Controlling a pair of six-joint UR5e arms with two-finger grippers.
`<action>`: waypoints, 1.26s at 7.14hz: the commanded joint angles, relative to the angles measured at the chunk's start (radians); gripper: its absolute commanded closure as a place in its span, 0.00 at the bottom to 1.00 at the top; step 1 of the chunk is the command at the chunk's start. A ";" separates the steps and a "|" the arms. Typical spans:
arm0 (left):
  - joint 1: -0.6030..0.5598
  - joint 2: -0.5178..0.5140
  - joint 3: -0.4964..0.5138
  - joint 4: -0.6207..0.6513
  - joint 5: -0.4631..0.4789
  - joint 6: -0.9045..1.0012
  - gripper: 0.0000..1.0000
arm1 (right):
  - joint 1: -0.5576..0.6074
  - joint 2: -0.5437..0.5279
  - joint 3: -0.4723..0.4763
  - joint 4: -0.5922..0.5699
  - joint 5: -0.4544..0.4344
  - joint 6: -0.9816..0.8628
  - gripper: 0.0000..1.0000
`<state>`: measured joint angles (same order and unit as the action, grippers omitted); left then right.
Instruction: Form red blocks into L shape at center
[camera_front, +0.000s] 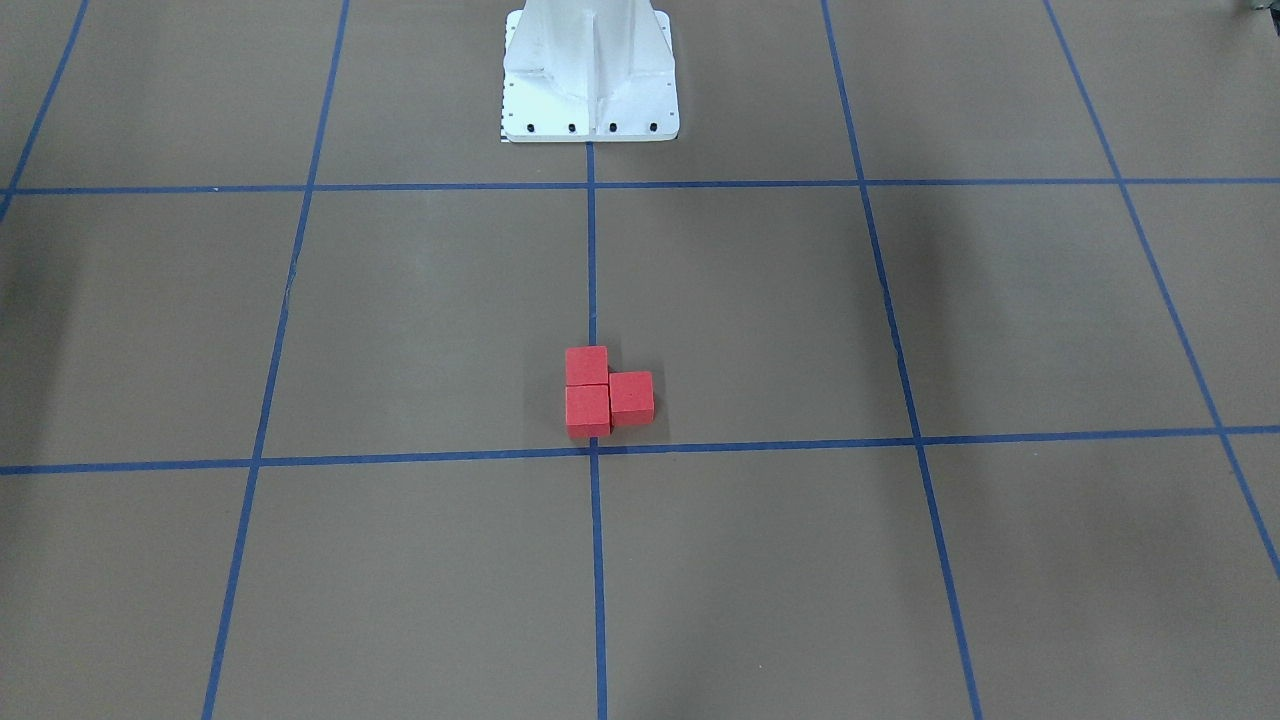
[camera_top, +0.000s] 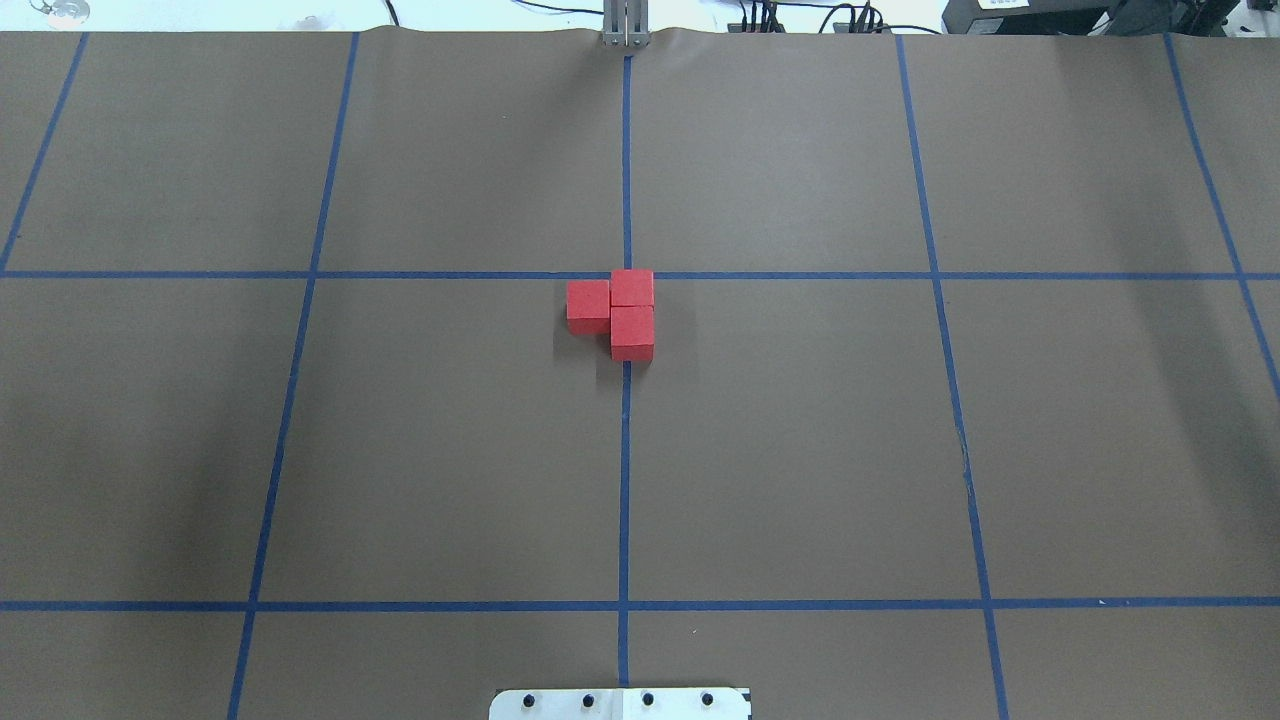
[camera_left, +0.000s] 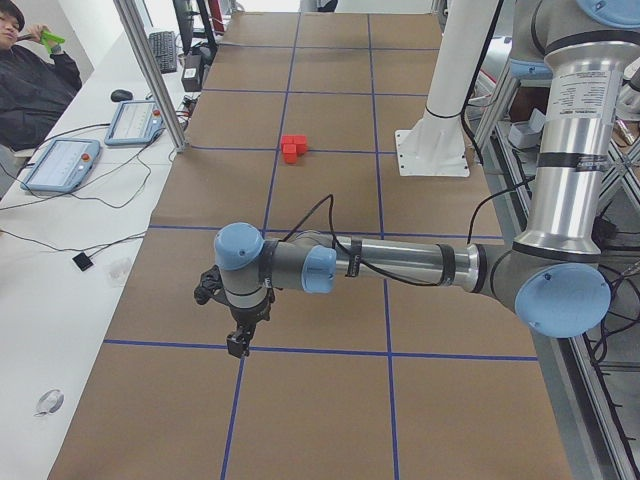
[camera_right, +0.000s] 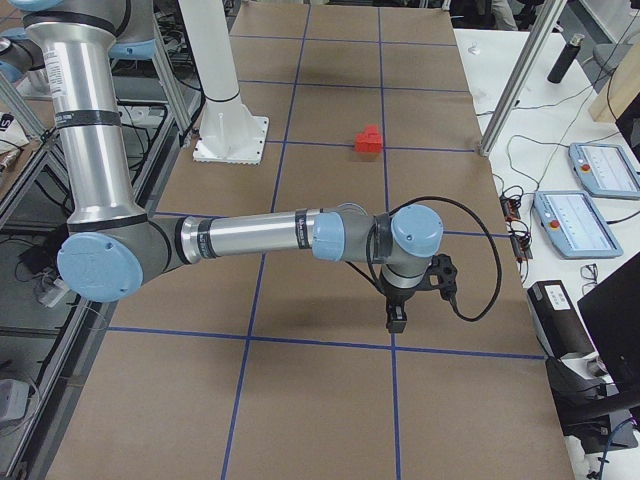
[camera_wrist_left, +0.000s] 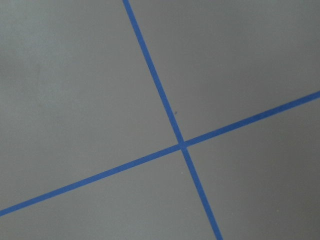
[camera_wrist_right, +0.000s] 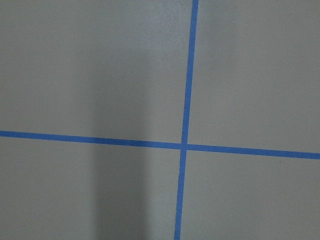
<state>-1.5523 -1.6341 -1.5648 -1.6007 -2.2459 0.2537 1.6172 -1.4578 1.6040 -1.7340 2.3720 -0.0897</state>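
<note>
Three red blocks (camera_top: 620, 312) sit touching in an L shape at the table's middle, on the centre blue line; they also show in the front-facing view (camera_front: 605, 392), the left view (camera_left: 293, 148) and the right view (camera_right: 369, 141). My left gripper (camera_left: 237, 345) shows only in the left view, far from the blocks near the table's left end, pointing down; I cannot tell if it is open or shut. My right gripper (camera_right: 396, 320) shows only in the right view, near the right end, pointing down; I cannot tell its state.
Brown paper with a blue tape grid (camera_top: 625, 450) covers the table. The white robot base (camera_front: 590, 75) stands at the robot-side edge. Tablets (camera_left: 62, 160) and cables lie beside the far edge. A person (camera_left: 30, 70) sits there. Both wrist views show only tape crossings (camera_wrist_left: 182, 145) (camera_wrist_right: 183, 145).
</note>
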 joint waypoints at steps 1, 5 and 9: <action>-0.002 0.025 -0.078 0.014 -0.003 -0.156 0.00 | 0.003 -0.053 0.025 0.001 -0.008 0.017 0.01; 0.000 0.146 -0.152 0.010 -0.058 -0.160 0.00 | -0.039 -0.154 0.025 0.019 -0.002 0.016 0.01; 0.001 0.148 -0.152 0.005 -0.057 -0.160 0.00 | -0.074 -0.157 0.054 0.124 -0.016 0.197 0.01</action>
<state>-1.5509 -1.4870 -1.7139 -1.5949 -2.3028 0.0937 1.5548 -1.6130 1.6459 -1.6795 2.3634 -0.0198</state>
